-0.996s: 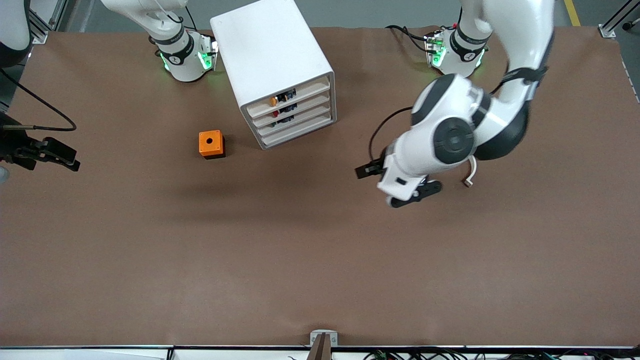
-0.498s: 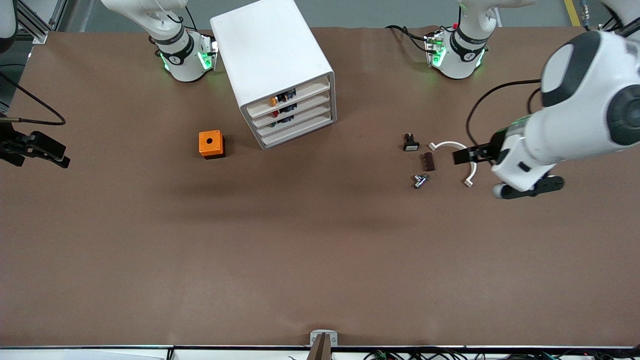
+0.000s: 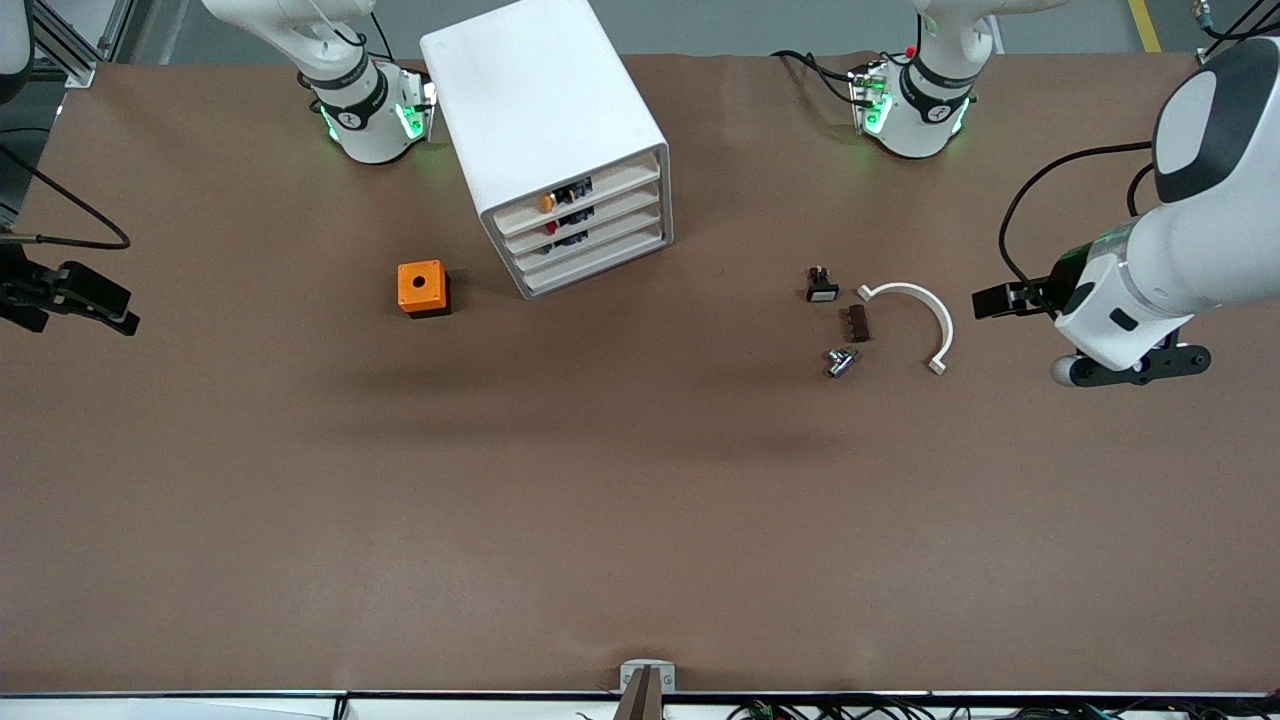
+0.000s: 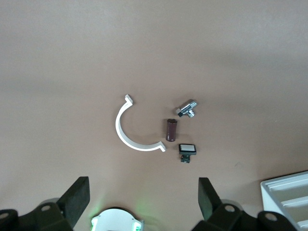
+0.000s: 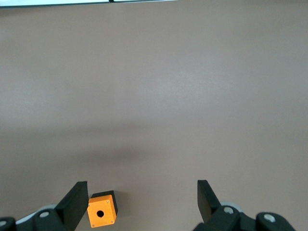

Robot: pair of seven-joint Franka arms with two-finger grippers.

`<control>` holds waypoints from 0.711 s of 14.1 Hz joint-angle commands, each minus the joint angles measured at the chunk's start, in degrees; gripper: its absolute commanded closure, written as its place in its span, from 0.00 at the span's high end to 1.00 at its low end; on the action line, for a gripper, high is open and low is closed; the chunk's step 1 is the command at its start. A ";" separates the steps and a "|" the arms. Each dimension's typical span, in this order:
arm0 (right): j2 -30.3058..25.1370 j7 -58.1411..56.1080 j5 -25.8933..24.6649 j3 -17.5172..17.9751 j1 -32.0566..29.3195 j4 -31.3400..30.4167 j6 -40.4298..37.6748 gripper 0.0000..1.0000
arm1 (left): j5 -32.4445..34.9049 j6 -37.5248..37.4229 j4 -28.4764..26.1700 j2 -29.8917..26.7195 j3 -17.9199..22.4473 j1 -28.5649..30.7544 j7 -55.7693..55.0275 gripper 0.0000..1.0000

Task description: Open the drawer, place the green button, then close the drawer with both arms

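Observation:
The white cabinet point(image 3: 545, 110) stands near the right arm's base, with its four drawers shut. The drawer point(image 3: 592, 240), third from the top, is shut. A corner of the cabinet shows in the left wrist view point(image 4: 288, 197). The green-capped button is not in view. My left gripper point(image 3: 1135, 368) is open and empty over the table near the small parts at the left arm's end; its jaws stand wide apart in the left wrist view point(image 4: 142, 190). My right gripper point(image 3: 95, 298) is open and empty at the right arm's end of the table, its jaws wide in the right wrist view point(image 5: 142, 192).
An orange cube with a round hole point(image 3: 423, 288) point(image 5: 101, 210) sits beside the cabinet. A black button with a white square cap point(image 3: 821, 285) point(image 4: 186, 151), a brown piece point(image 3: 856, 323), a metal fitting point(image 3: 840, 361) and a white arc point(image 3: 925, 315) lie together.
My left arm has swung from over the small parts toward the left arm's end of the table, uncovering them. My right gripper rose slightly, then stayed.

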 commanded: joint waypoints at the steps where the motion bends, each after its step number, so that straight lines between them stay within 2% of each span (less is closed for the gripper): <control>1: -0.41 0.52 0.57 -0.01 -0.16 0.42 -0.80 1.00 | 1.03 0.43 -5.92 -6.33 5.29 -2.60 5.75 0.99; 4: -0.41 0.52 1.01 -0.01 -0.16 0.42 -0.80 1.00 | 1.03 2.97 -10.57 -10.37 8.73 -3.41 9.19 0.99; 8: -0.33 0.52 1.01 -0.01 -0.16 0.42 -0.80 1.00 | 0.25 12.80 -21.03 -18.71 13.82 -5.34 12.19 0.99; 10: -0.33 0.52 1.01 -0.01 -0.16 0.42 -0.80 1.00 | 0.15 13.53 -20.97 -20.75 14.10 -4.91 12.28 0.99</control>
